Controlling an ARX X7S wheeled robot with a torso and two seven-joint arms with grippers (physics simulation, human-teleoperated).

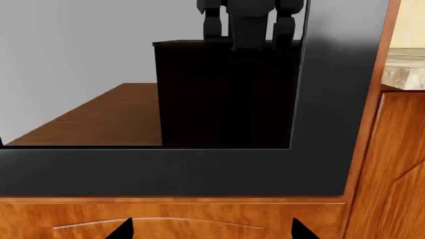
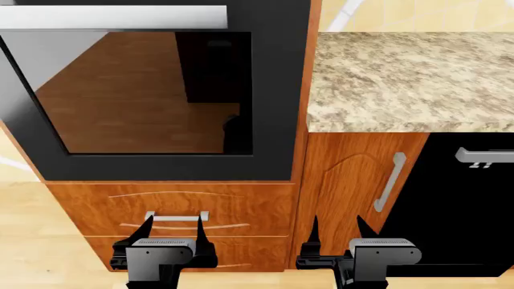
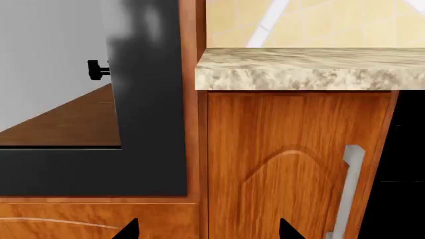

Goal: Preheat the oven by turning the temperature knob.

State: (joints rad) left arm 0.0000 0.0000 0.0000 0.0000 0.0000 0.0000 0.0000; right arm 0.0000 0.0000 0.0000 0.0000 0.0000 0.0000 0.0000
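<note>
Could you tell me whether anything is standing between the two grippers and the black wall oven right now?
Nothing visible does. The left gripper and right gripper hang low with open jaws before the orange wooden drawer front and the cabinet door beside it respectively, and the large black glass-door oven sits directly above with open space in front. The temperature knob itself is out of view.

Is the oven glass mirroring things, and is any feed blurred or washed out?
Head view: the oven window reflects wood floor and a dark block; no glare, edges crisp. Left wrist view: the glass mirrors floor, a black box and part of a dark robot shape. Right wrist view: sharp, a soft shadow under the countertop. No knob shows anywhere.
</note>
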